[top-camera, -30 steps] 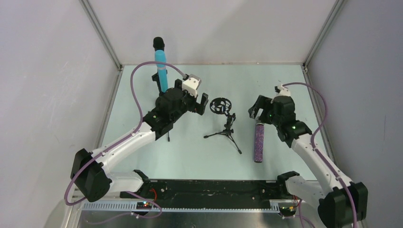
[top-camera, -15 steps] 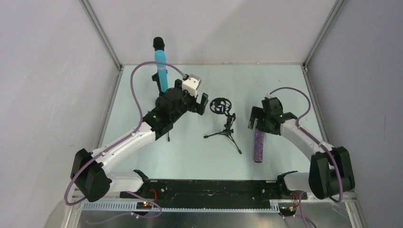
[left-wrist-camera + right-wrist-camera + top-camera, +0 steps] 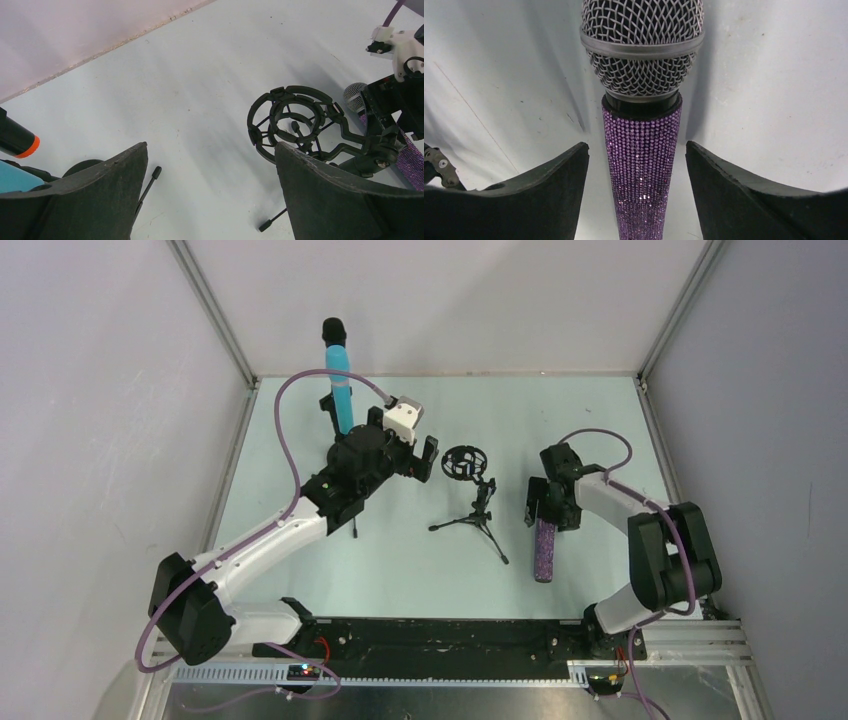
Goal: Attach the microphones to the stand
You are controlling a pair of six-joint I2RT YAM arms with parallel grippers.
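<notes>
The stand (image 3: 470,502), a black tripod with a ring cradle (image 3: 295,122), is at the table's centre. A glittery purple microphone (image 3: 545,550) lies flat to its right, silver mesh head (image 3: 641,45) pointing away. My right gripper (image 3: 636,145) is down over its upper handle (image 3: 641,170), fingers on either side with a gap each side, open. My left gripper (image 3: 425,460) hovers open and empty left of the ring. The cyan microphone (image 3: 341,390) stands upright behind the left arm. A black orange-ended tip (image 3: 17,141) shows at the left wrist view's edge.
Metal frame posts (image 3: 215,315) and grey walls enclose the pale table (image 3: 400,570) on three sides. A thin tripod leg (image 3: 148,184) lies by my left finger. The arm bases and a black rail (image 3: 440,635) line the near edge.
My right gripper has moved toward the near edge and sunk over the purple microphone's head end, its fingers coming closer together. The left arm and the stand have not moved.
</notes>
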